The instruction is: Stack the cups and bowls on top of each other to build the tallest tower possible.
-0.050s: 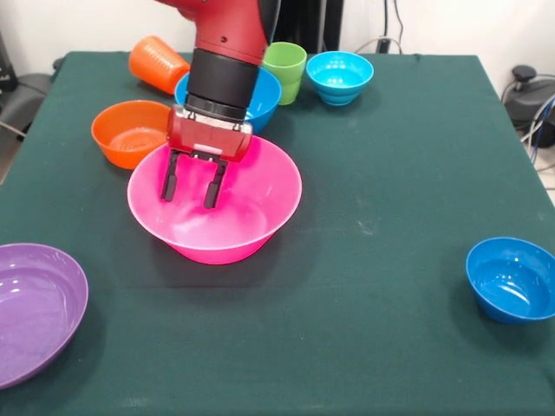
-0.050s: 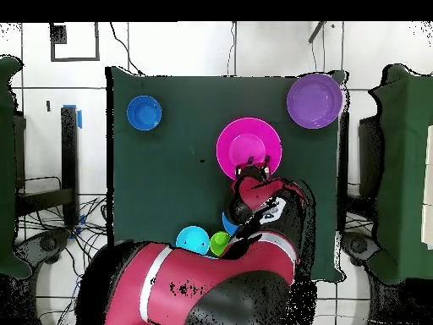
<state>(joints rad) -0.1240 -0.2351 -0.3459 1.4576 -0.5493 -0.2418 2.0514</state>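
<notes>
We see the robot's claw (image 1: 191, 186) hanging with its two black fingers (image 1: 170, 181) spread apart and holding nothing, lowered into the far-left side of the huge glossy pink plastic bowl (image 1: 247, 208) at mid-counter. No tower exists yet. Every piece rests singly on the dark green counter (image 1: 381, 156): the large shallow purple bowl (image 1: 35, 303) at the near-left corner, the small dark blue bowl (image 1: 512, 277) at the right, the small orange bowl (image 1: 130, 132) just beside the pink one, the medium blue bowl (image 1: 260, 97) behind it, the lime green cup (image 1: 284, 69) upright, the small cyan bowl (image 1: 340, 76), and the ribbed orange cup (image 1: 156, 62) lying tipped. We judge all stacking remains undone.
</notes>
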